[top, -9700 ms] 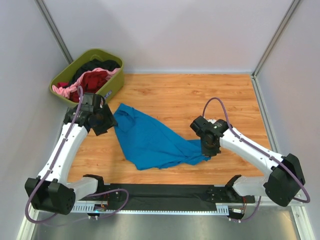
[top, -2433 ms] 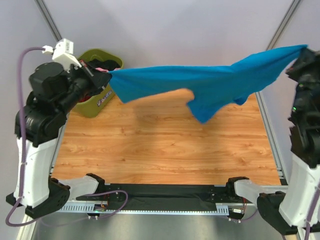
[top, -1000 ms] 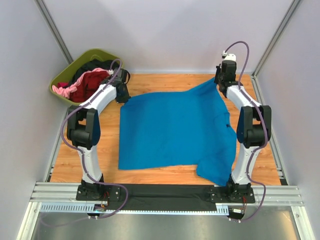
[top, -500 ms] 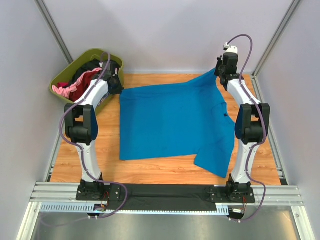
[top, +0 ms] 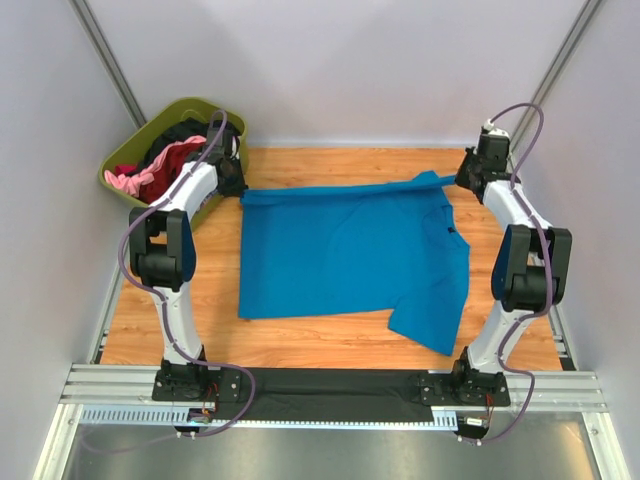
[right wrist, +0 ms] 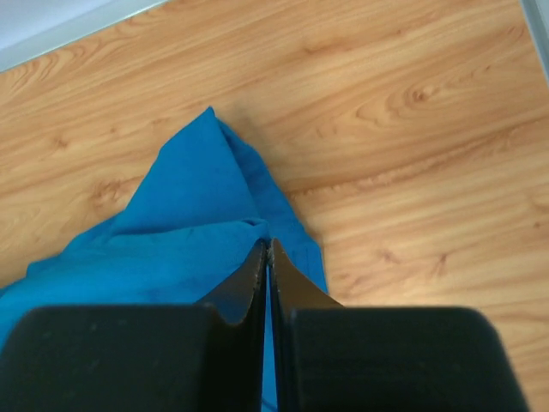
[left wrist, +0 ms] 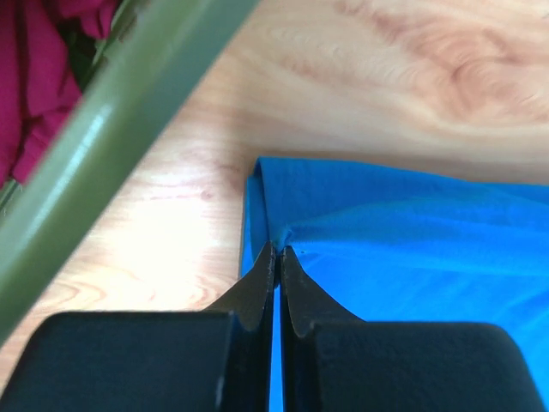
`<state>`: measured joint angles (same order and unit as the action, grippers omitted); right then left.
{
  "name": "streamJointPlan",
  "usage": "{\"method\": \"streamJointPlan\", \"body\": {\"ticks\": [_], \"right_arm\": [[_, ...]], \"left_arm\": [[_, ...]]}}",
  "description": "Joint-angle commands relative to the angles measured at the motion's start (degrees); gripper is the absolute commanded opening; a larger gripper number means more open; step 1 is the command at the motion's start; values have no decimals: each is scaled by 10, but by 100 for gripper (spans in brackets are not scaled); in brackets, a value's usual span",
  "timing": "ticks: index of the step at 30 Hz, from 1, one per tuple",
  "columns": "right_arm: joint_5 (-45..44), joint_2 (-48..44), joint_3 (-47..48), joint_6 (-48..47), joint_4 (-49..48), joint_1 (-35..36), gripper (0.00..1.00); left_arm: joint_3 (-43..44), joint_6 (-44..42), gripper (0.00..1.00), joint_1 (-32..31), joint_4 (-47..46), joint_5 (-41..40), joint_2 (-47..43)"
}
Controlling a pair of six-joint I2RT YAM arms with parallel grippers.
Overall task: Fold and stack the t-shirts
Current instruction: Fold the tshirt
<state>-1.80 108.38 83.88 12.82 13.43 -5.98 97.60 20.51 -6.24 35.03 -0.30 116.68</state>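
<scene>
blue t-shirt [top: 350, 250] pinched by left end effector [left wrist: 276, 254], right end effector [right wrist: 268, 250]

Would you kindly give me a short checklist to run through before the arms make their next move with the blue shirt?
1. The left hand is shut on the blue t-shirt at its far left corner: ok.
2. The right hand is shut on its far right corner: ok.
3. The shirt's near part lies on the table, nothing over an edge: ok.
4. Far edge flat: not ok, the cloth is lifted at both grips.
5. Room beside the olive tub: cannot tell; its rim runs close by the left hand.
6. The other shirts are inside the tub: ok.
</scene>
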Motion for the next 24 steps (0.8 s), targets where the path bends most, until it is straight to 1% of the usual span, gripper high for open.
{"method": "streamJointPlan", "body": {"ticks": [1,4,8,15,19,24], "right_arm": [[6,-69,-37,12,-9,-4,0],[1,-90,-67,11,0,-11,0],[10,-116,-94,11,6,-11,0],[9,-127,-139,23,5,-11,0],[7,-128,-152,31,9,-18,0],[9,-131,-175,41,1,-20,0]], "left_arm": [[-9,-35,0,3,1,-14,-32],[0,-50,0,3,25,-26,-28],[-8,-57,0,2,29,-11,-37],[-57,-57,0,1,7,-1,-59],[-72,-68,0,-4,0,32,-62],[-94,-70,0,-13,-6,30,-72]]}}
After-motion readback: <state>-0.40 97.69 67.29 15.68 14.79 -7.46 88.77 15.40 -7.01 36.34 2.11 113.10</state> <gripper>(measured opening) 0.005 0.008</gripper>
